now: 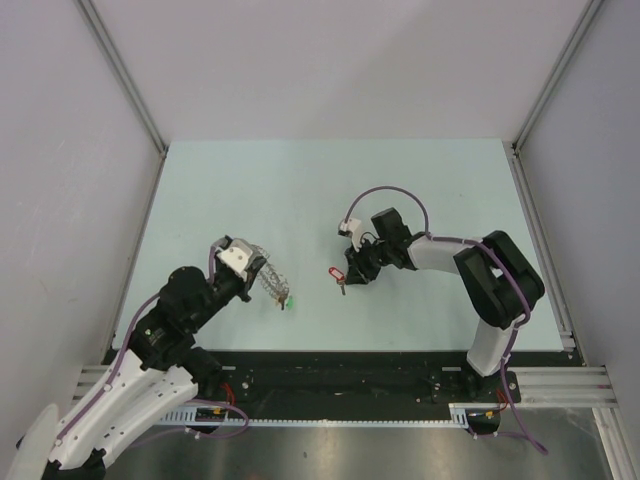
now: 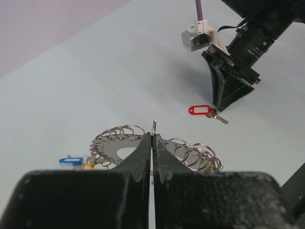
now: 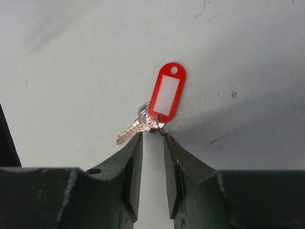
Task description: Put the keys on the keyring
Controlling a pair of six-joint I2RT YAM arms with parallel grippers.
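The keyring (image 2: 198, 151), a floppy loop of linked silver rings, hangs above the pale table, and my left gripper (image 2: 153, 137) is shut on one upright ring of it. It also shows in the top view (image 1: 272, 284), by the left gripper (image 1: 256, 276). A blue-tagged key (image 2: 70, 161) and a yellow one (image 2: 88, 166) hang at the loop's left end. A green tag (image 1: 288, 298) shows at its near end. The red-tagged key (image 3: 166, 95) lies flat just beyond my right gripper (image 3: 152, 136), which is slightly open with its tips by the key head.
The table (image 1: 330, 190) is fenced by metal rails at the left, right and near edges. The right arm (image 1: 490, 270) reaches in from the right. The red key (image 1: 336, 273) lies a short way right of the keyring.
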